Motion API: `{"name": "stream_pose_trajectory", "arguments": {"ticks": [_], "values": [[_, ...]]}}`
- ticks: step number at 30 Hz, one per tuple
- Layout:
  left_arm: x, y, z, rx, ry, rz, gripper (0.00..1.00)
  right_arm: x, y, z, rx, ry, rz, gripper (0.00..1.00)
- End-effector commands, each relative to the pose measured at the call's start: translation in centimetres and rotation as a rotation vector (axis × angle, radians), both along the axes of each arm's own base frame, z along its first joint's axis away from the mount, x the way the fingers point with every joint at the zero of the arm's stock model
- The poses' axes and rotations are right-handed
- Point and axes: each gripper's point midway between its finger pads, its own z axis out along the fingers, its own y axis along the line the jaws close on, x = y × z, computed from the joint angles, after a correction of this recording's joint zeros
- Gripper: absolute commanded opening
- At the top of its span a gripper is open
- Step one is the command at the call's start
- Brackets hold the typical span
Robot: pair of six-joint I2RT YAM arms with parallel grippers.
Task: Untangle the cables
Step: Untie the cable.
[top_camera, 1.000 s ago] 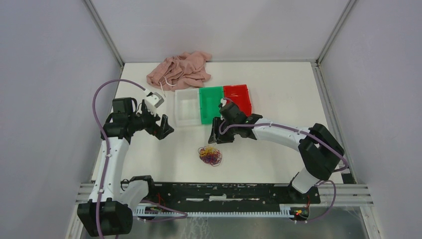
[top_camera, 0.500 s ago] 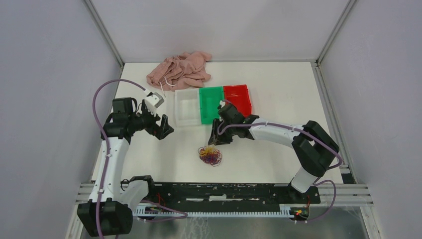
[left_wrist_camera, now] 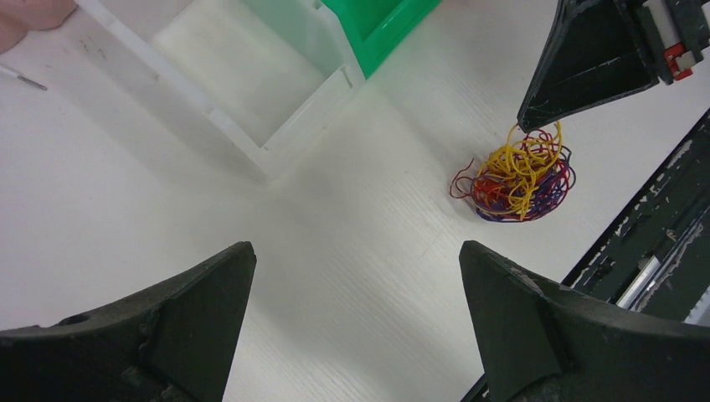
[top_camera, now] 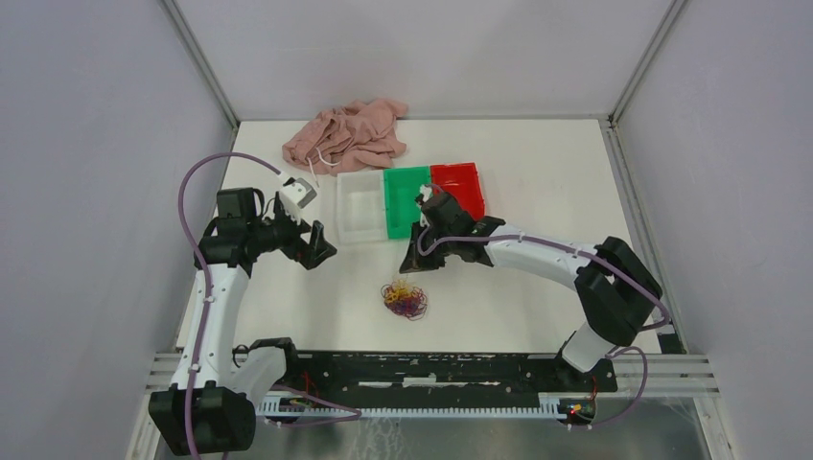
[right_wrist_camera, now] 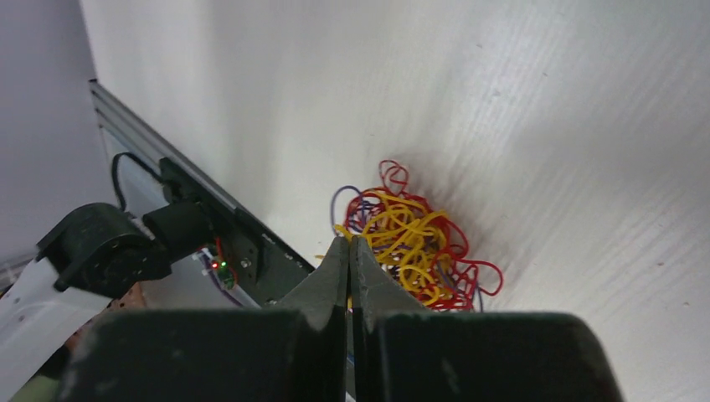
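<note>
At the middle of the desk, the cables lie just under the right gripper.
Its jaws meet at the top yellow loops, any pinch unclear; the left gripper, spread wide, hangs well off to the left.

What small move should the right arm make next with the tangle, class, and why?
Probably raise the right gripper slightly: it is shut at the edge of the cables, seemingly pinching a yellow one, so a gentle pull would test whether that strand comes free.

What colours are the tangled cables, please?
The cables are yellow, red and purple; left wrist view.
</note>
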Motion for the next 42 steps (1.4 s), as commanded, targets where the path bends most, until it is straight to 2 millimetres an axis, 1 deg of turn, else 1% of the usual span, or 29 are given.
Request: {"name": "stream_pose_trajectory", "arguments": {"ticks": [1, 4, 6, 8, 11, 14, 16, 20, 24, 29, 33, 35, 37, 39, 42], "values": [[-0.6, -1.7, 2.3, -0.066, -0.048, -0.091, 0.99, 1.1, 3.1, 9.6, 0.218, -0.193, 0.119, 0.00], [-1.4, -3.0, 2.7, -0.138, -0.019, -0.132, 0.99, 0.7, 4.0, 12.9, 0.287, -0.235, 0.192, 0.00], [-2.0, -3.8, 2.9, -0.178, -0.003, -0.164, 0.99, 0.3, 4.5, 14.5, 0.327, -0.248, 0.230, 0.00], [-2.7, -4.5, 3.0, -0.193, -0.003, -0.199, 0.99, 0.0, 4.7, 15.7, 0.355, -0.257, 0.248, 0.00], [-3.5, -5.9, 2.8, -0.166, -0.013, -0.264, 0.99, -0.5, 5.0, 17.3, 0.408, -0.267, 0.277, 0.00], [-3.2, -7.1, 2.5, -0.119, -0.040, -0.276, 0.99, -1.3, 5.3, 19.0, 0.473, -0.273, 0.313, 0.00], [-3.0, -7.8, 2.7, -0.115, -0.066, -0.277, 1.00, -1.7, 5.4, 19.8, 0.509, -0.279, 0.334, 0.00], [-3.2, -8.9, 3.3, -0.118, -0.106, -0.313, 0.98, -2.0, 5.4, 20.5, 0.530, -0.283, 0.339, 0.00], [-3.4, -9.8, 3.4, -0.118, -0.107, -0.326, 0.92, -2.1, 5.5, 20.8, 0.555, -0.281, 0.336, 0.00], [-3.6, -10.3, 3.4, -0.159, -0.116, -0.307, 0.86, -2.5, 5.5, 21.2, 0.583, -0.275, 0.339, 0.00], [-3.1, -10.4, 3.9, -0.184, -0.141, -0.260, 0.76, -2.8, 5.4, 21.4, 0.598, -0.272, 0.341, 0.00], [-2.8, -10.4, 4.2, -0.200, -0.152, -0.243, 0.69, -2.9, 5.3, 21.5, 0.607, -0.270, 0.340, 0.00], [-2.6, -10.4, 4.7, -0.211, -0.167, -0.228, 0.60, -3.0, 5.2, 21.5, 0.611, -0.269, 0.337, 0.00], [-2.2, -10.3, 5.2, -0.217, -0.188, -0.207, 0.46, -3.0, 5.1, 21.5, 0.615, -0.270, 0.330, 0.00], [-2.0, -10.2, 5.5, -0.224, -0.208, -0.191, 0.30, -3.2, 5.0, 21.4, 0.622, -0.262, 0.325, 0.00]]}}
